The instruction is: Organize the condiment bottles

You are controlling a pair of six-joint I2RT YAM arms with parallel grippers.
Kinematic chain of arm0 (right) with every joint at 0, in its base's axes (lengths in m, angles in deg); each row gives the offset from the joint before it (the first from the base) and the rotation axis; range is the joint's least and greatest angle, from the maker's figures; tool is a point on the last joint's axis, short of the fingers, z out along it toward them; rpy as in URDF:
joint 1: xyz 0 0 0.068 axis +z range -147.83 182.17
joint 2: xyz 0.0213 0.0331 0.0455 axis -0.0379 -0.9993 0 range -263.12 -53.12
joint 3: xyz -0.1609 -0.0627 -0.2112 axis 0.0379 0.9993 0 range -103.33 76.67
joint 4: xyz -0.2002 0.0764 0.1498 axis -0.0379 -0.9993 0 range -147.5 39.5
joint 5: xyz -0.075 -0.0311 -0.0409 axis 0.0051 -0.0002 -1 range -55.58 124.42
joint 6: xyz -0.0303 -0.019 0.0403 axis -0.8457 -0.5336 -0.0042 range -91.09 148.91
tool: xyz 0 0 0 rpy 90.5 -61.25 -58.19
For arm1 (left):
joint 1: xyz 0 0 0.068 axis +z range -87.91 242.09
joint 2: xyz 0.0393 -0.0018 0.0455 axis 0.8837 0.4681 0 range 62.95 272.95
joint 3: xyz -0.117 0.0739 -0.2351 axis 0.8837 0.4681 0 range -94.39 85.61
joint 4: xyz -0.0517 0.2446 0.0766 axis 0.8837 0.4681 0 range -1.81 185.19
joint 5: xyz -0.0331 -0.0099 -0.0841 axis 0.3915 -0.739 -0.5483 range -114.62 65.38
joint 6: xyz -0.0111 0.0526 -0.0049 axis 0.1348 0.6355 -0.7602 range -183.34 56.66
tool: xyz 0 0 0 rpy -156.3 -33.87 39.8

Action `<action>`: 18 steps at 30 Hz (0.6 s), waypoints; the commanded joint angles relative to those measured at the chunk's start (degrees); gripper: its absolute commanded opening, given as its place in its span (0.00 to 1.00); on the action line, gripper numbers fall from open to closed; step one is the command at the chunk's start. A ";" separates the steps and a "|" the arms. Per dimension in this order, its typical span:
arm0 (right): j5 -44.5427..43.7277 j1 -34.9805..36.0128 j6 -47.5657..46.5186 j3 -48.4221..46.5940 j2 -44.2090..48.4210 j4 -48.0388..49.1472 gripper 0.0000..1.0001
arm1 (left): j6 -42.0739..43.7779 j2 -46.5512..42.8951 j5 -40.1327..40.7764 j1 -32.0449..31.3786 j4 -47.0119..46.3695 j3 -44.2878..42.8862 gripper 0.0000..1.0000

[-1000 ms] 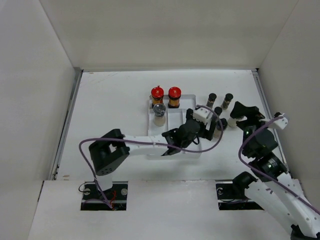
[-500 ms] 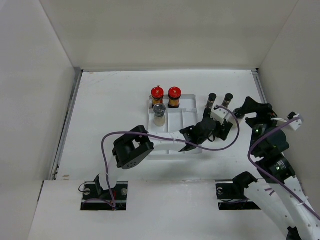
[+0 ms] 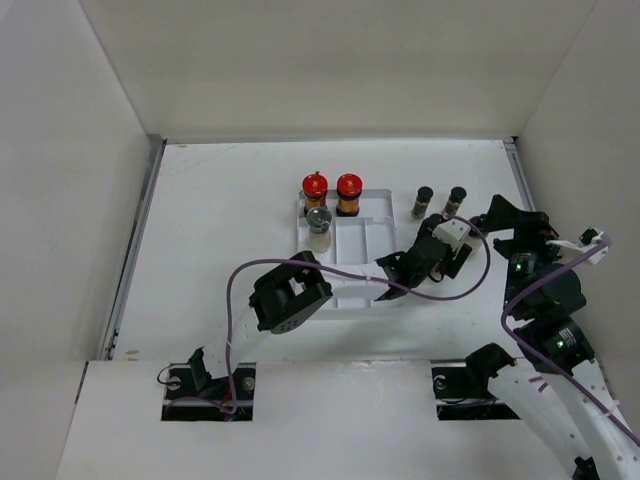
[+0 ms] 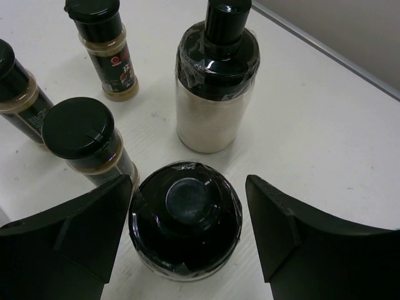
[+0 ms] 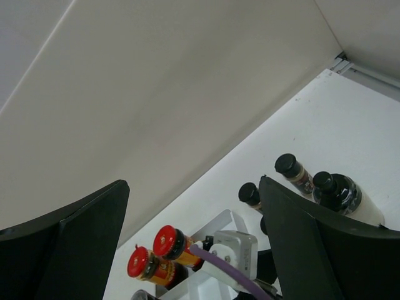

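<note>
My left gripper (image 4: 187, 203) is open around a pale bottle with a black lid (image 4: 185, 225), one finger on each side with small gaps. Behind it stand a second black-lidded pale bottle (image 4: 217, 81) and three slim dark bottles (image 4: 103, 37) (image 4: 15, 87) (image 4: 84, 140). From above, the left gripper (image 3: 443, 250) sits just right of the white tray (image 3: 360, 235). In the tray stand two red-capped bottles (image 3: 315, 190) (image 3: 348, 190) and a grey-lidded pale bottle (image 3: 319, 228). My right gripper (image 3: 503, 222) (image 5: 194, 184) is open and empty, raised to the right of the bottles.
Two slim dark bottles (image 3: 422, 202) (image 3: 456, 200) stand behind my left gripper. The left arm lies across the tray's front compartments, its purple cable (image 3: 250, 275) looping over the table. White walls enclose the table on three sides.
My left arm has reached right, from over the tray to the bottles beside it. My right gripper has drawn back to the right, away from those bottles.
</note>
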 commanded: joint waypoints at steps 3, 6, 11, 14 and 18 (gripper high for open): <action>1.49 -0.18 -0.92 0.77 0.39 4.14 0.91 | 1.34 1.54 0.88 0.38 -0.59 -4.83 0.60; 1.58 -0.18 -0.92 1.21 0.39 4.49 0.91 | 1.52 0.06 1.50 0.30 -0.76 -3.61 0.44; 1.76 -0.27 -1.10 2.00 0.91 5.99 0.91 | 1.87 -9.95 1.67 -0.41 -3.65 4.38 0.36; 2.28 -0.53 -1.18 2.27 0.92 6.87 0.91 | 2.40 -17.94 2.55 -0.76 -6.21 10.79 0.36; 2.64 -0.62 -1.36 3.14 0.30 7.39 0.91 | 2.84 -28.75 5.53 -0.76 -7.97 20.55 0.36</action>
